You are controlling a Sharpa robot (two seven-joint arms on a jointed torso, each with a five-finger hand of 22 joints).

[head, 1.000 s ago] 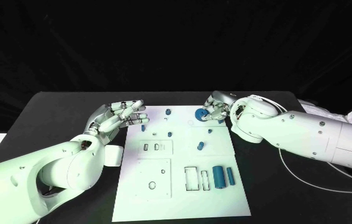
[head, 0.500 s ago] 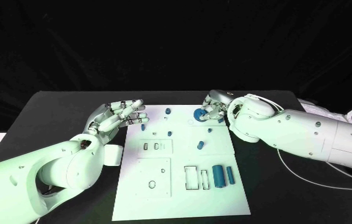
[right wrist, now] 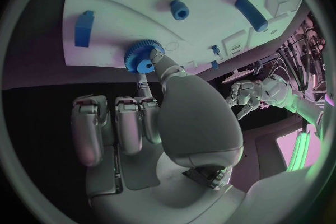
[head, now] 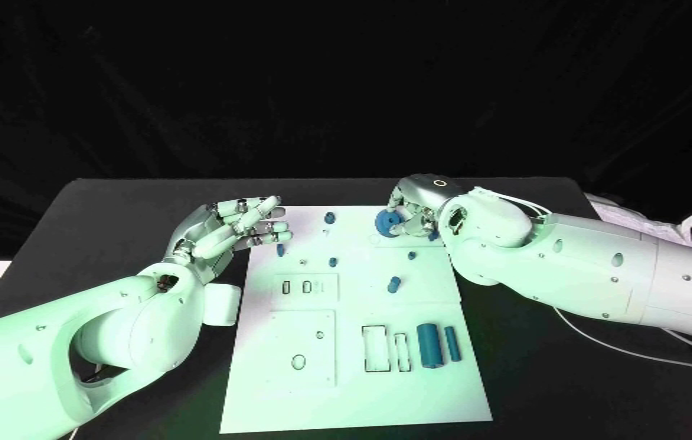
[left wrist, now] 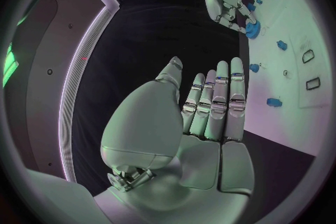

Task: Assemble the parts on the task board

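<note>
Carrying the blue gear left from the board's far right part

Pinching a blue gear [head: 388,222], the right hand [head: 421,212] holds it over the far right part of the task board [head: 346,400], its flat face tilted toward the board in the right wrist view, fingertip and thumb closed on its central hub. Any peg under it is hidden, so alignment cannot be judged. The left hand [head: 231,227] is much farther off, hovering at the board's far left edge above the counter [head: 116,220], fingers close together and empty.
</note>
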